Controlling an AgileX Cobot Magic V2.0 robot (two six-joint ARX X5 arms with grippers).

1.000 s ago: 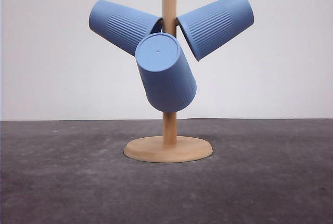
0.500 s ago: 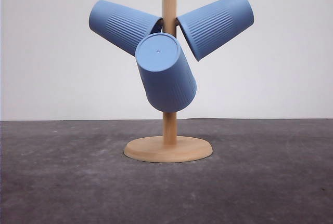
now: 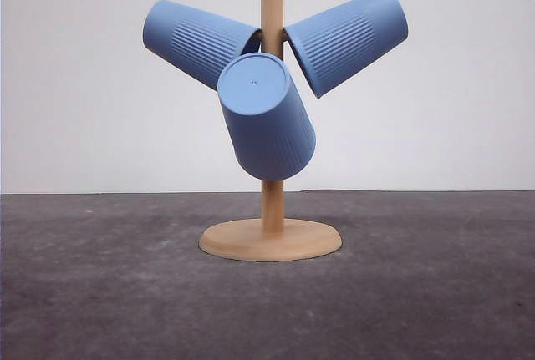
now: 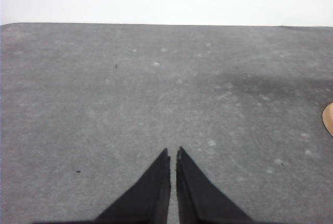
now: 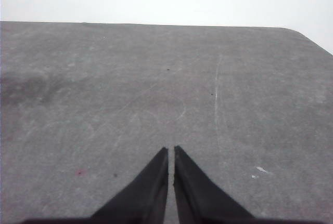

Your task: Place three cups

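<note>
Three cups hang on the wooden stand (image 3: 271,210) in the front view, each mouth toward the central post and base pointing outward. Left cup (image 3: 196,41): tilted up and to the left, mouth at the post. Right cup (image 3: 347,41): tilted up and to the right, mouth at the post. Front cup (image 3: 266,118): lower than the other two, flat base angled toward the camera, covering part of the post. The stand's round base rests on the dark grey table (image 3: 100,293).

No cup lies between or beside either set of jaws; the wrist views do not show how far the cups are from the grippers.

Left gripper (image 4: 173,154): the jaws are closed to a thin slit with nothing between them. The fingertips point out over bare table surface. At the frame edge of the left wrist view, a small tan sliver is visible, probably the rim of the stand's base (image 4: 328,120).

Right gripper (image 5: 171,151): the jaws are likewise drawn together to a thin slit, holding nothing, pointing across the table toward its far edge.

Both wrist cameras look down at a shallow angle along the table, so both arms are held low and roughly level.
</note>
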